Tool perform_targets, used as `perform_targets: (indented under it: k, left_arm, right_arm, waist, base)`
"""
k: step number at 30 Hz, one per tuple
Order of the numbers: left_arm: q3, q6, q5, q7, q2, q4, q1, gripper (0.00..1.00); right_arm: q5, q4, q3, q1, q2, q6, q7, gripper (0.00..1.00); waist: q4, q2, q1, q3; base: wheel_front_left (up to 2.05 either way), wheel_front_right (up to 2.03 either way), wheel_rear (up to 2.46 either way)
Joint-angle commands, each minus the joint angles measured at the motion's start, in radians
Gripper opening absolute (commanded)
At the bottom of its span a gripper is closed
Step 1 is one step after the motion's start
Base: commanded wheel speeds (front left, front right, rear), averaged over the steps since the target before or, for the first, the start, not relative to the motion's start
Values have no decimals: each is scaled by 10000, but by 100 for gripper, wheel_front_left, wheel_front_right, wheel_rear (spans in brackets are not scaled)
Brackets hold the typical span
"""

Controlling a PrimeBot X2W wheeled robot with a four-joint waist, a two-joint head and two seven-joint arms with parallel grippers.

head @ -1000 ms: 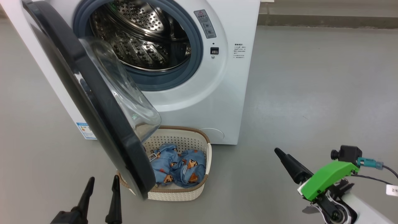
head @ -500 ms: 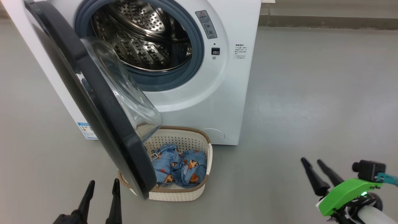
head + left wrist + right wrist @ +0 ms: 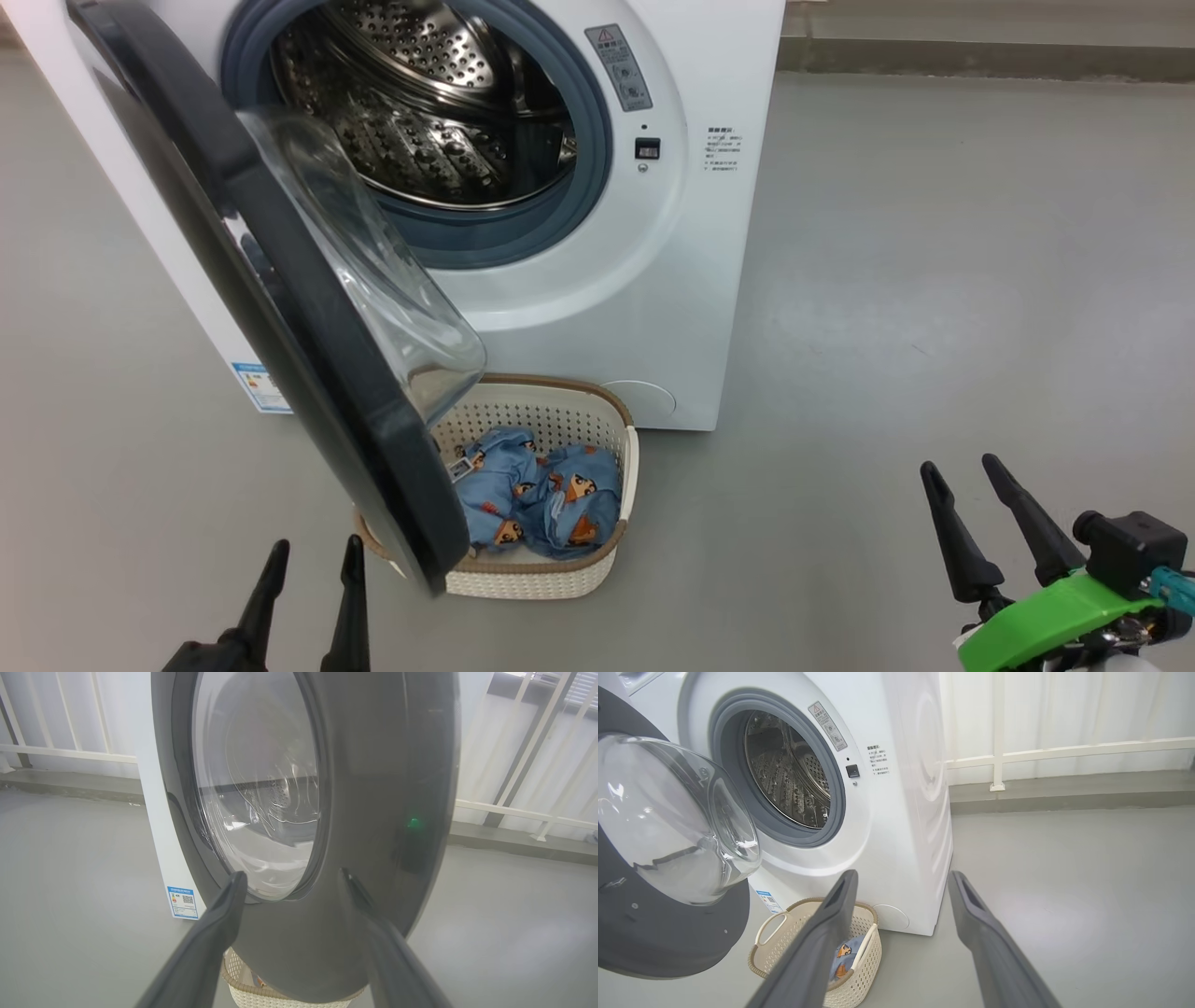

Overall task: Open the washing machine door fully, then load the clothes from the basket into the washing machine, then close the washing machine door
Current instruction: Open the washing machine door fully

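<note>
The washing machine (image 3: 607,308) has a smooth, glossy white shell. Its drum (image 3: 420,121) is shiny perforated steel, ringed by a matt grey-blue rubber gasket (image 3: 590,177). The washing machine door (image 3: 280,308) has a glossy dark rim and a clear, smooth glass bowl (image 3: 392,280). The basket (image 3: 560,581) is cream perforated plastic with a brown woven-look rim; the clothes (image 3: 541,495) are soft, crumpled cloth. The floor (image 3: 934,280) is grey, matt and smooth.

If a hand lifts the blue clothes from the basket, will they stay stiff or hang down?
The clothes lie crumpled in soft folds, so they will probably hang limp. They look thin, so likely light. They are bunched together in the basket, so one may drag the other.
</note>
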Motion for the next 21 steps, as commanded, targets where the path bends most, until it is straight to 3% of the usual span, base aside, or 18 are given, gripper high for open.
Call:
perform_targets:
  k: [1, 8, 18, 19, 20, 21]
  left_arm:
    - [296, -3, 117, -65, 168, -281, -198, 100]
    - [257, -3, 113, -65, 162, -243, -253, 100]
    - [407, -4, 29, -65, 136, -208, -303, 100]
    - [448, -4, -12, -65, 126, -257, -329, 82]
    - [487, -4, -73, -65, 114, -341, -360, 35]
    - [553, -4, -137, -65, 102, -467, -400, 0]
  right_arm:
    - [-129, -280, 73, -5, -138, 58, -123, 100]
    - [-1234, -696, -629, 531, 277, 58, -123, 100]
    - [-1441, -584, -706, 743, 465, 58, -123, 100]
    - [-1447, -588, -715, 745, 468, 58, -123, 100]
    - [-1457, -603, -730, 744, 468, 58, -123, 100]
    - [-1466, -615, -745, 745, 470, 58, -123, 100]
  waist:
    - [10, 0, 0, 5]
    - [119, 0, 0, 29]
    - [215, 0, 0, 7]
    - [222, 0, 0, -1]
    - [230, 0, 0, -6]
    - [238, 0, 0, -9]
  base:
    - [0, 0, 0]
    - [0, 0, 0]
    - [0, 0, 0]
    - [0, 0, 0]
    - [0, 0, 0]
    - [0, 0, 0]
